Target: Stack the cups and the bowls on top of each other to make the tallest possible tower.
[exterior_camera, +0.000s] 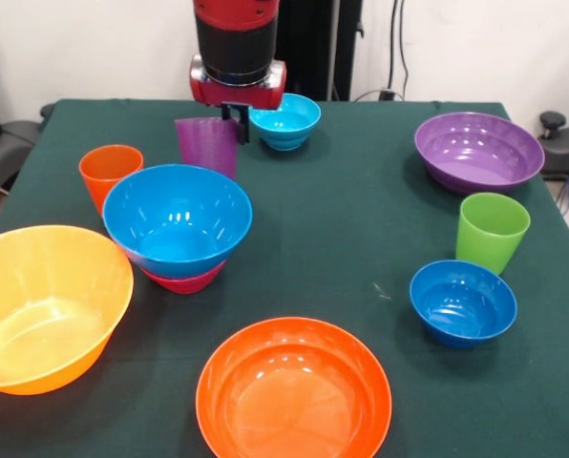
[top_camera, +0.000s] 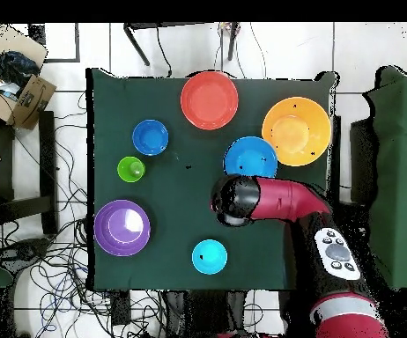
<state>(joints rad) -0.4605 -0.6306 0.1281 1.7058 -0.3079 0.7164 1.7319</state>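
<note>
My gripper (exterior_camera: 235,122) hangs from the red and black arm at the table's far side and is shut on the right rim of the purple cup (exterior_camera: 206,145), which tilts slightly. The cup's bottom is hidden behind the sky-blue bowl (exterior_camera: 177,219), which sits on the small magenta bowl (exterior_camera: 184,280). The orange cup (exterior_camera: 110,170) stands to their left. The small cyan bowl (exterior_camera: 285,121) is just right of the gripper. In the overhead view the arm (top_camera: 235,199) hides the gripper, the purple cup and the orange cup. No other tower stands.
The yellow-orange bowl (exterior_camera: 41,305) is at the near left and the orange-red bowl (exterior_camera: 294,391) at the near middle. The purple bowl (exterior_camera: 478,150), lime green cup (exterior_camera: 493,232) and dark blue bowl (exterior_camera: 462,301) are on the right.
</note>
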